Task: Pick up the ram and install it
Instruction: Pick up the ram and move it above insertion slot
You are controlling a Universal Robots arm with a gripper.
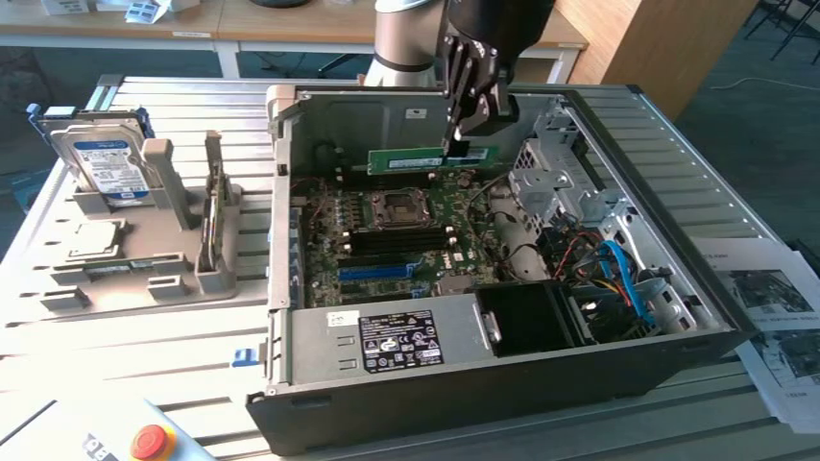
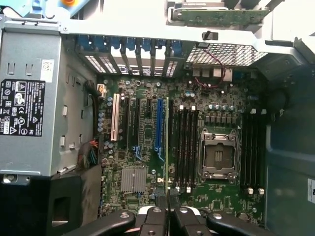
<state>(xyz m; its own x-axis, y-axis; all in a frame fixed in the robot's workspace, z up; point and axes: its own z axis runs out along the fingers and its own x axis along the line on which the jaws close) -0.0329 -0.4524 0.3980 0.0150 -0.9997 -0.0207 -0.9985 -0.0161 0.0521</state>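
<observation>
The ram (image 1: 417,159) is a thin green stick with a white label. It hangs level inside the open computer case (image 1: 290,288), above the motherboard (image 1: 384,245) and near the case's far wall. My gripper (image 1: 463,146) reaches down from above and is shut on the stick near its middle, a little toward the exterior view's right. In the wrist view the ram (image 2: 167,147) shows edge-on as a narrow green line running out from my gripper (image 2: 167,202). It lies just beside a bank of black memory slots (image 2: 185,147) and the open processor socket (image 2: 217,158).
A grey fixture (image 1: 141,254) on the exterior view's left holds a hard drive (image 1: 108,168) and a silver processor chip (image 1: 92,240). The power supply (image 1: 384,336) fills the case's near side, with blue cables (image 1: 621,274) beside it. A red stop button (image 1: 152,442) sits near the front and papers (image 1: 769,307) lie on the exterior view's right.
</observation>
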